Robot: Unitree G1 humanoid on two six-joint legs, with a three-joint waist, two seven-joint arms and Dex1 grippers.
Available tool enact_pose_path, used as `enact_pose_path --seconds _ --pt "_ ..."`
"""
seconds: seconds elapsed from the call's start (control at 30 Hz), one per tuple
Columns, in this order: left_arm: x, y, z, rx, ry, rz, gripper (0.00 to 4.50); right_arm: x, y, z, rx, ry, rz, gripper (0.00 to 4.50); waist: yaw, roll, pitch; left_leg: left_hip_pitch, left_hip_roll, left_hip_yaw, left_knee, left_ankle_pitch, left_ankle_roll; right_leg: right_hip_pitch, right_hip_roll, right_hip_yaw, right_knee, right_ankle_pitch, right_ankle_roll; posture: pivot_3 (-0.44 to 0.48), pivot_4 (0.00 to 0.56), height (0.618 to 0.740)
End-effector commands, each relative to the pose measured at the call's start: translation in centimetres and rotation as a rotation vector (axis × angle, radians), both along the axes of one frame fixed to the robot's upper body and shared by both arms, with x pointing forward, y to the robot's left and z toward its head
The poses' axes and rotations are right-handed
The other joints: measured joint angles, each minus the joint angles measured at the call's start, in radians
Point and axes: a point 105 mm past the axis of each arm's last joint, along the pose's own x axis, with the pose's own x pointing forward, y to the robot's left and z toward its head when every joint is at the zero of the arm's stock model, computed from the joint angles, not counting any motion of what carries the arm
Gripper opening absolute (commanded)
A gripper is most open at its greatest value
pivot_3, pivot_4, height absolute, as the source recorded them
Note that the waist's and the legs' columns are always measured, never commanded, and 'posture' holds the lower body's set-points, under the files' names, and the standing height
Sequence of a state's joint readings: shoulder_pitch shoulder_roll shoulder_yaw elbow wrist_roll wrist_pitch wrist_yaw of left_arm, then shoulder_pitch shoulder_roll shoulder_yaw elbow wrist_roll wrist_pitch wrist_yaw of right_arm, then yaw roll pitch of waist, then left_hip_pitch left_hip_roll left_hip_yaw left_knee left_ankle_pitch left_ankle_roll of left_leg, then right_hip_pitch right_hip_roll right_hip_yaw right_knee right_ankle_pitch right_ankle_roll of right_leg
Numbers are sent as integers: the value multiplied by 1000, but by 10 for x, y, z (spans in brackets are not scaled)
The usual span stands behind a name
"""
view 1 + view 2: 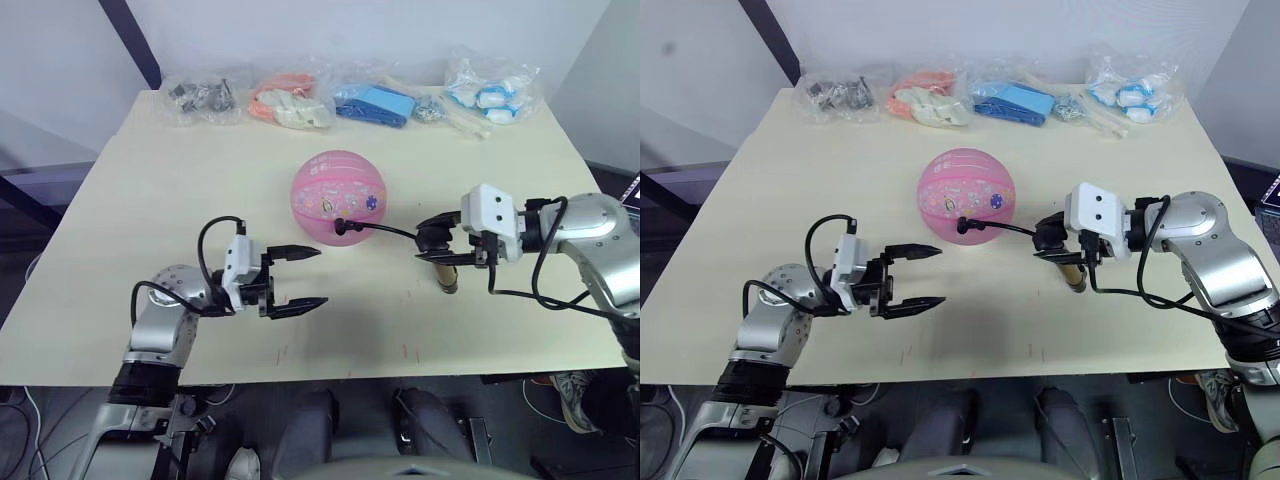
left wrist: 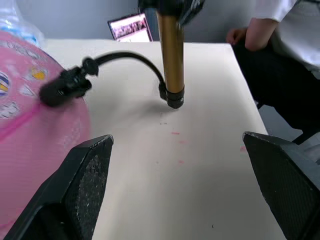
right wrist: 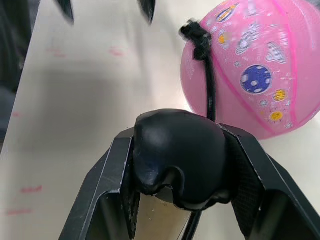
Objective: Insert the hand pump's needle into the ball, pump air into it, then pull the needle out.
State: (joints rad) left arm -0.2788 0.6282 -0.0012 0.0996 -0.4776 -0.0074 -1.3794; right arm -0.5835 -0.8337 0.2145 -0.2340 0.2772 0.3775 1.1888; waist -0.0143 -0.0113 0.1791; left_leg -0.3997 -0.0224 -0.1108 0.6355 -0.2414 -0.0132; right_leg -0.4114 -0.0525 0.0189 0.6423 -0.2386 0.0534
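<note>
left gripper [image 1: 305,277] nearest, low over the front of the table [image 1: 150,170], jaws spread wide and holding nothing, aimed past the near side of the ball toward the pump. right gripper [image 1: 440,243] closed around the black top of the hand pump [image 2: 170,55], bronze barrel standing upright, lower black cap resting on the tabletop. from that lower cap, thin black hose [image 1: 385,230] arching across to the ball, ending in a small black fitting [image 1: 341,226] pressed against the pink skin on the near side facing the pump; needle itself too small to make out, so cannot tell how deep it sits. ball resting near the table's middle, between the two grippers and a little beyond them, cartoon prints and darker seams showing. along the far edge, a row of clear plastic bags [image 1: 205,96] with dark, orange, blue and white contents, well apart from the ball. beyond the table's right side in the left wrist view, a seated person [image 2: 285,50] in dark trousers, and a lit screen [image 2: 130,27].
</note>
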Motion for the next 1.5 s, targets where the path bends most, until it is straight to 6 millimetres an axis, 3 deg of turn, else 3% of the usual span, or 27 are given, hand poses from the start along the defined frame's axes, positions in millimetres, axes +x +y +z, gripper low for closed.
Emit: enact_pose_path --seconds 0.03,0.23,0.5,0.87,1.03,1.13,1.2,1.37,1.5 --pt "-1 8 21 -25 -52 -20 4443 -7 6 3 -67 -34 49 1943 0 0 0 0 0 0 0 0 0 0 0 0 0 0 0 0 150 740" --pt "-5 18 37 -52 -62 -54 4443 -12 20 -11 -117 -22 87 1943 -1 0 0 0 0 0 1 0 0 0 0 0 0 0 0 0 150 740" --pt "-13 42 33 25 -42 -71 4443 -14 35 -36 -267 -7 115 1943 0 -1 0 0 0 0 2 0 0 1 0 0 1 0 0 0 150 740" --pt "-12 34 36 11 -61 -71 4443 1 56 -67 -306 -36 108 1943 1 -2 -1 0 0 0 5 0 0 1 0 -1 3 1 -2 0 150 740" --pt "-12 31 38 8 -63 -77 4443 4 60 -69 -265 -53 102 1943 0 -2 -1 0 0 0 8 0 0 1 1 0 5 2 -3 0 150 740" --pt "-13 31 38 11 -60 -81 4500 5 58 -70 -250 -66 98 3130 0 -2 -1 1 0 0 8 0 0 1 1 0 6 2 -3 0 150 740" --pt "-13 31 38 12 -58 -83 4500 4 58 -70 -229 -59 98 4374 -2 -2 -1 1 0 0 9 0 0 0 1 0 7 2 -3 0 150 740" --pt "-12 33 38 25 -57 -86 4500 -1 57 -57 -154 -86 124 4472 -5 -2 0 1 1 0 10 0 0 0 2 0 11 2 -3 0 150 740" --pt "-10 34 38 27 -60 -86 4500 -11 57 -25 44 -126 149 4472 -3 -2 0 2 1 1 13 0 0 0 2 0 14 2 -3 0 150 740"
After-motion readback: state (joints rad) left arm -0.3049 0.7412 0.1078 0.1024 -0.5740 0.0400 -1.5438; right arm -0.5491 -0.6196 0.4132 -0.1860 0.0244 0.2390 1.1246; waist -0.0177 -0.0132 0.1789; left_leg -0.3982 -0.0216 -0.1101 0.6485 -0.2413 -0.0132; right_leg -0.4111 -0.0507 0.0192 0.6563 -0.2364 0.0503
